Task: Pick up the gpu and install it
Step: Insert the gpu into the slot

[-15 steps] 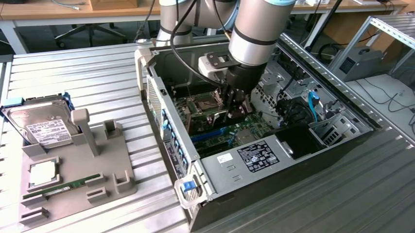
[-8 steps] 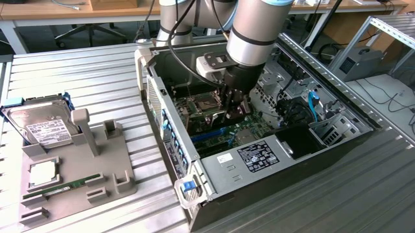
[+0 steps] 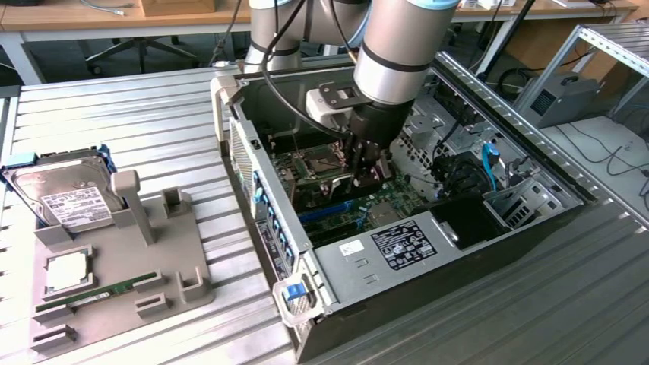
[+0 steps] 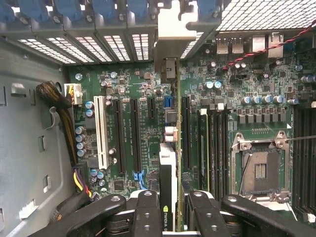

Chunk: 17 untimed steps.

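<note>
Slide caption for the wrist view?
Tool grips the gpu edge-on over the motherboard, bracket toward the rear slots.

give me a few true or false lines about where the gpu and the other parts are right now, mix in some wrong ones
1. The jaws are clamped on the gpu. True.
2. The gpu lies outside the computer case. False: it is held inside the case, over the motherboard.
3. The hard drive sits on the grey holder beside the case. True.
4. A cooler covers the cpu socket. False: the socket is bare and uncovered.
</note>
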Available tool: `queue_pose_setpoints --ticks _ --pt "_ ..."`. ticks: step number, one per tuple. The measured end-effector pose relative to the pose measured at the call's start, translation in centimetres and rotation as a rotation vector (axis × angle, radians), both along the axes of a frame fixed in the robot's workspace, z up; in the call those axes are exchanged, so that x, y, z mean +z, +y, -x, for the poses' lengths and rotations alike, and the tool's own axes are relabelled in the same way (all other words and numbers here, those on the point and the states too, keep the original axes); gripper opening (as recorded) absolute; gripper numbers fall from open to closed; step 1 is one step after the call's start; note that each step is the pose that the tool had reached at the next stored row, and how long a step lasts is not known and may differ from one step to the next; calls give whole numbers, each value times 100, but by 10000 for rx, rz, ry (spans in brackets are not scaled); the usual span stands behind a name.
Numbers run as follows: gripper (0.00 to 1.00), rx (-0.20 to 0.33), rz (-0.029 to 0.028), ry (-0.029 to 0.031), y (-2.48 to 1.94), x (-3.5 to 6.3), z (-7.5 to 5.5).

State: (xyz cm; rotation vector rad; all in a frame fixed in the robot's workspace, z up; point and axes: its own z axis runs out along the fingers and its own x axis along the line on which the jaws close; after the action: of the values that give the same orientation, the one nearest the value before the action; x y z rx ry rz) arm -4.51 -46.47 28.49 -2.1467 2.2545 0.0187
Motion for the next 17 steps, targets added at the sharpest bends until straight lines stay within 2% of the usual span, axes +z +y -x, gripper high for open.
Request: queue_pose_setpoints --ticks 9,17 --pt "27 0 0 0 0 -2 24" --pt "27 1 5 1 0 -53 70"
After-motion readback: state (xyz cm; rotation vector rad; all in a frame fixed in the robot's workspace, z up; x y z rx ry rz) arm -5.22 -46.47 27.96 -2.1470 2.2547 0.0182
